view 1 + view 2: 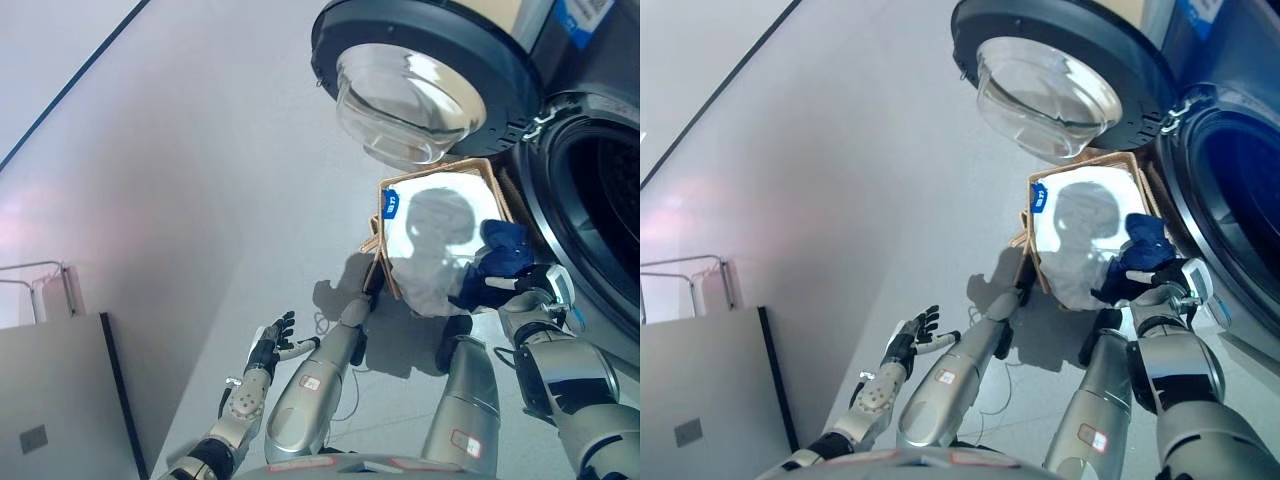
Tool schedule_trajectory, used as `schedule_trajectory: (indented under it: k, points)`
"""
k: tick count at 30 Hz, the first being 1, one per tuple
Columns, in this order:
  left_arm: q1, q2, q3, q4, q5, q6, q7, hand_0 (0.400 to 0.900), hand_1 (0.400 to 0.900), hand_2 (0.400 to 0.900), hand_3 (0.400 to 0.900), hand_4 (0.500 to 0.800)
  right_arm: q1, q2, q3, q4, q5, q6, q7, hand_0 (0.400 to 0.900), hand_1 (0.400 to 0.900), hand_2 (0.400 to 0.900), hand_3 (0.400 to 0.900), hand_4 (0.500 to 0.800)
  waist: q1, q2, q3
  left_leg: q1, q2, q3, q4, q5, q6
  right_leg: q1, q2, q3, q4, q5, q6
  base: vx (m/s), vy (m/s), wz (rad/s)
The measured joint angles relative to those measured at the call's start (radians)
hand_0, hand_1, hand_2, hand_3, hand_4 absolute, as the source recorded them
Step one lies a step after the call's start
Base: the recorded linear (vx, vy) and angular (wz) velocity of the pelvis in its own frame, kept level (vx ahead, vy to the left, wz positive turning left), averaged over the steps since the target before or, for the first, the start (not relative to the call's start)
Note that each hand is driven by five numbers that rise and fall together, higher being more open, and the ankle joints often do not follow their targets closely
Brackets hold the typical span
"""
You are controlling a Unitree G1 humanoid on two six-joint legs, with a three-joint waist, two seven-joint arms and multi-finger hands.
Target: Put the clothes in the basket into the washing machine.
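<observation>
Glossy glass door — basket seemingly woven — soft cloth.

Silver-grey arms, dark hands, dark-tipped fingers.

The drum runs off the right edge, its inside too dark to read; blue cloth hides the right hand's fingers and part of the basket.

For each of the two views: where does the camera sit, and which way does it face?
Left eye view: on the head, facing down at the basket and open washing machine door; left hand open, right hand gripping dark blue clothing.
Right eye view: a slightly shifted position, same scene and both hands.
</observation>
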Motion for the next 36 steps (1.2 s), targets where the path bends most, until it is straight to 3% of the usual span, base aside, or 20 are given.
schedule_trajectory:
  k: [5,8,11,13,15,17,24,29,30,36]
  points:
    - [0.022,0.007,0.014,0.0,0.0,0.0,-0.001,0.9,0.9,0.9,0.9,0.8,0.01,0.003,-0.161,-0.023,0.32,-0.087,-0.019,0.4,0.4,0.4,0.4,0.5,-0.008,0.0,-0.025,0.053,0.016,0.021,-0.04,0.009,0.015,0.05,0.018,0.018,-0.06,0.022,0.016,0.04,0.011,-0.23]
    - [0.041,0.014,0.013,0.032,-0.017,0.0,-0.003,0.9,0.9,0.9,0.9,0.8,-0.032,0.023,-0.161,-0.047,0.45,-0.108,-0.043,0.4,0.4,0.4,0.4,0.5,-0.017,-0.008,-0.062,0.07,0.03,0.05,-0.044,0.001,0.021,0.063,0.035,0.043,-0.094,0.041,0.022,0.06,0.02,-0.34]
    - [0.043,0.019,0.012,0.068,-0.038,0.0,-0.002,0.9,0.9,0.9,0.9,0.8,-0.074,0.028,-0.171,-0.09,0.566,-0.184,-0.044,0.4,0.4,0.4,0.4,0.5,-0.031,-0.009,-0.088,0.095,0.044,0.076,-0.055,-0.003,0.023,0.084,0.055,0.066,-0.128,0.058,0.024,0.03,0.004,-0.24]
    - [0.044,0.027,0.006,0.067,-0.04,-0.002,-0.001,0.9,0.9,0.9,0.9,0.8,-0.115,0.02,-0.172,-0.096,0.617,-0.214,-0.047,0.4,0.4,0.4,0.4,0.5,-0.043,-0.008,-0.103,0.095,0.048,0.078,-0.057,-0.014,0.018,0.085,0.06,0.068,-0.137,0.062,0.021,0.06,-0.023,-0.16]
    - [0.062,0.032,0.006,0.024,-0.066,-0.001,0.0,0.9,0.9,0.9,0.9,0.8,-0.171,0.014,-0.102,-0.093,0.664,-0.224,-0.068,0.4,0.4,0.4,0.4,0.5,-0.058,-0.014,-0.107,0.072,0.047,0.094,-0.041,-0.028,0.019,0.05,0.063,0.095,-0.127,0.058,0.02,0.05,-0.012,-0.15]
    - [0.068,0.031,0.004,0.008,-0.079,-0.002,-0.005,0.9,0.9,0.9,0.9,0.8,-0.178,-0.001,-0.152,-0.172,0.671,-0.266,-0.062,0.4,0.4,0.4,0.4,0.5,-0.055,-0.012,-0.109,0.076,0.046,0.091,-0.055,-0.016,0.015,0.051,0.072,0.102,-0.139,0.075,0.025,0.03,0.009,-0.08]
    - [0.086,0.032,0.001,0.022,-0.12,-0.003,-0.012,0.9,0.9,0.9,0.9,0.8,-0.282,-0.072,-0.168,-0.143,0.739,-0.269,-0.083,0.4,0.4,0.4,0.4,0.5,-0.058,-0.007,-0.114,0.099,0.059,0.091,-0.067,-0.012,0.016,0.072,0.079,0.102,-0.153,0.075,0.026,0.05,-0.011,-0.01]
    - [0.102,0.028,0.0,0.026,-0.125,-0.001,-0.014,0.9,0.9,0.9,0.9,0.8,-0.283,-0.057,-0.17,-0.148,0.76,-0.274,-0.078,0.4,0.4,0.4,0.4,0.5,-0.049,0.014,-0.129,0.102,0.065,0.092,-0.079,-0.012,0.012,0.072,0.086,0.103,-0.161,0.075,0.025,0.05,-0.026,-0.03]
    - [0.103,0.028,0.001,0.029,-0.125,-0.001,-0.014,0.9,0.9,0.9,0.9,0.8,-0.28,-0.049,-0.17,-0.157,0.76,-0.281,-0.078,0.9,0.9,0.9,0.9,0.8,-0.049,0.017,-0.132,0.105,0.065,0.093,-0.084,-0.011,0.012,0.073,0.087,0.105,-0.163,0.075,0.025,0.04,-0.05,0.02]
    - [0.102,0.026,0.007,0.033,-0.125,-0.002,-0.015,0.9,0.9,0.9,0.9,0.8,-0.243,-0.029,-0.171,-0.164,0.761,-0.292,-0.03,0.9,0.9,0.9,0.9,0.8,-0.05,0.021,-0.135,0.135,0.072,0.085,-0.092,-0.01,0.008,0.109,0.091,0.09,-0.177,0.075,0.025,0.03,-0.047,0.04]
